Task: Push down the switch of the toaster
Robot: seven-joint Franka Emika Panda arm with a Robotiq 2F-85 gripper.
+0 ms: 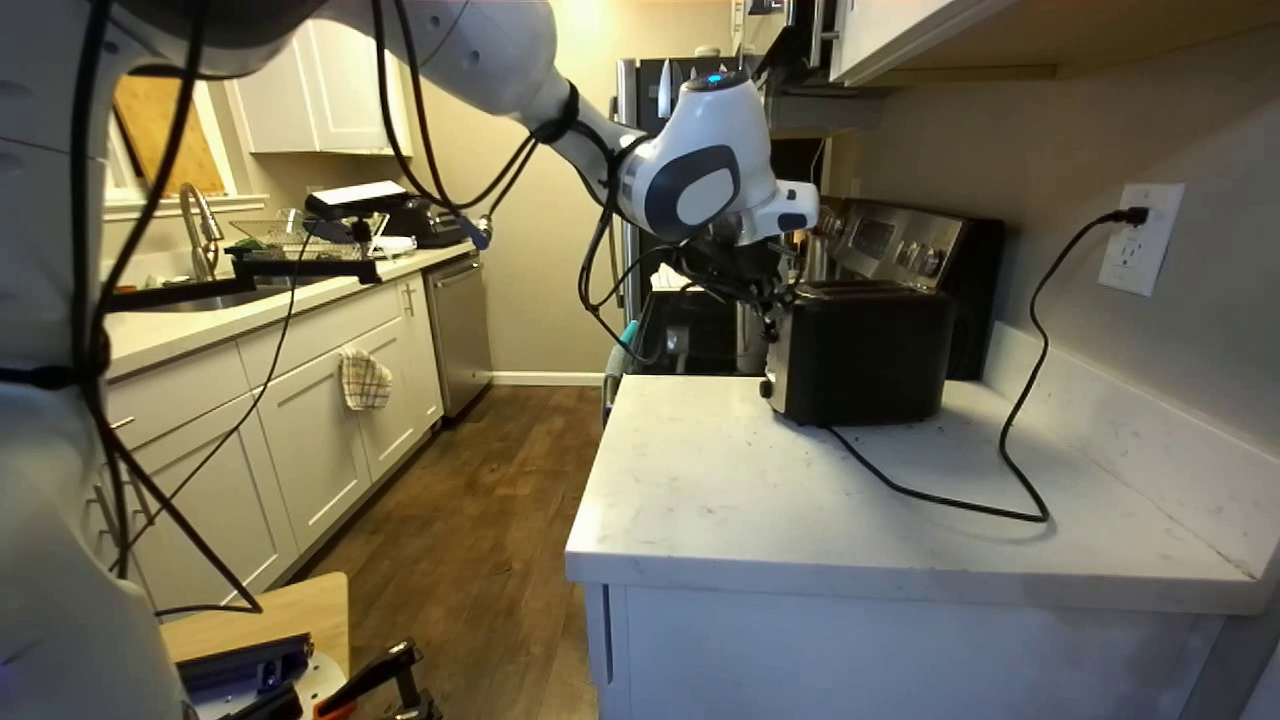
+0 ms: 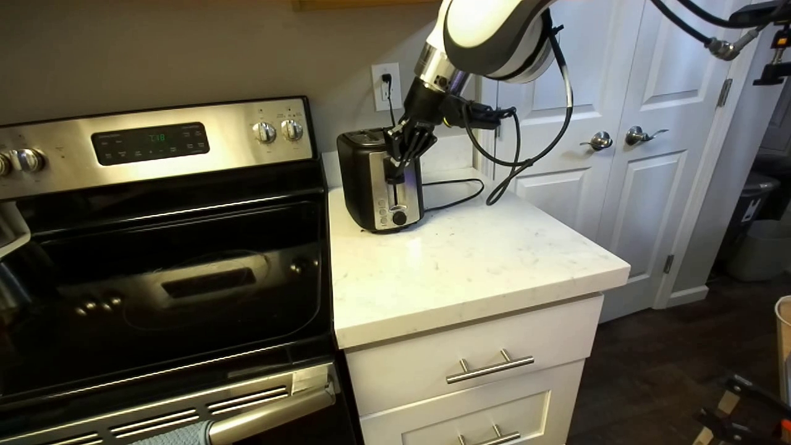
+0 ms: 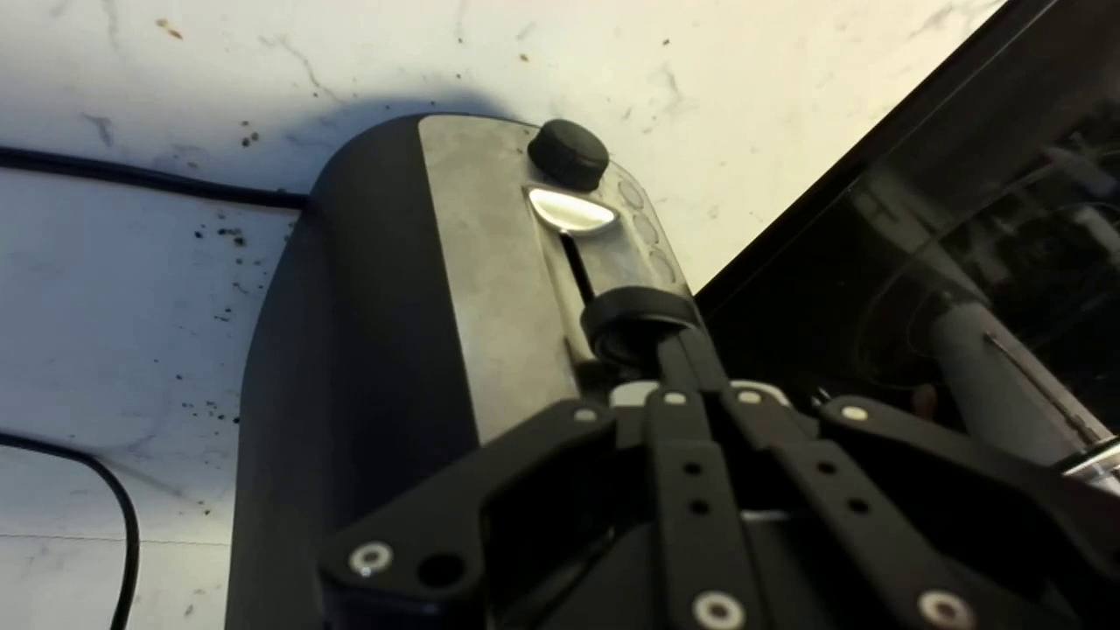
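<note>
"What's the gripper (image 3: pixel 689 352) doing?"

"It's pointing at the front of the toaster (image 3: pixel 367 332), and its fingers (image 3: pixel 678 360) are sitting together."

"Are they touching the lever (image 3: pixel 639 306)?"

"I can't tell. In the wrist view they're overlapping it, and they're hiding any contact."

"And how is the lever sitting?"

"It's resting high up, and its slot (image 3: pixel 577 267) is running on below it. A bright lip (image 3: pixel 573 212) is shining at the slot's foot, a black knob (image 3: pixel 569 155) is poking out under that, and round buttons (image 3: pixel 646 229) are lining up alongside."

"Where's the toaster?"

"It's standing upright on the counter (image 2: pixel 494 247), just beside the stove (image 2: pixel 167 247), whose display (image 2: pixel 151 143) is glowing green. Crumbs (image 3: pixel 232 234) are dotting the counter near it."

"What's the cord (image 1: pixel 960 503) doing?"

"It's looping over the counter and climbing to the outlet (image 1: pixel 1130 255) on the wall (image 1: pixel 1000 160), where its plug (image 1: pixel 1135 215) is sitting in the upper half."

"And the arm (image 1: pixel 490 60)?"

"It's arching in from above in both exterior views, and the gripper is hanging at its end."

"Anything farther off?"

"In an exterior view a checked towel (image 1: pixel 365 380) is hanging on a white cabinet (image 1: pixel 315 450). In an exterior view two white doors (image 2: pixel 642 210) are standing beyond the counter, and drawers (image 2: pixel 414 364) are sitting under it."
</note>
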